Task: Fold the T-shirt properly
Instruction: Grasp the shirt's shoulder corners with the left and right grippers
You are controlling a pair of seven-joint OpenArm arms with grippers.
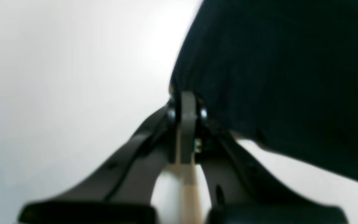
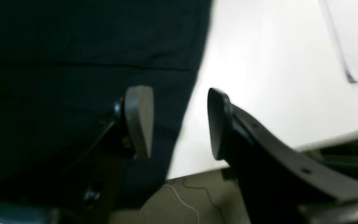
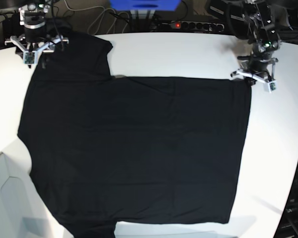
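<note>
left end effector (image 1: 186, 102) pinching t-shirt (image 3: 134, 148) edge, right end effector (image 2: 179, 121) spread astride hem, base shows shirt flat

No text, label, brand, number or sign can be read in any view; the T-shirt (image 3: 139, 148) shows only plain black cloth.

The T-shirt (image 3: 134, 148) is plain black on a white table (image 3: 188, 54), beside a blue box (image 3: 144, 5).

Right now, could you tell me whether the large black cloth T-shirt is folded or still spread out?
Spread out: the large black cloth T-shirt lies flat across the white table, with no fold visible in the base view.
</note>
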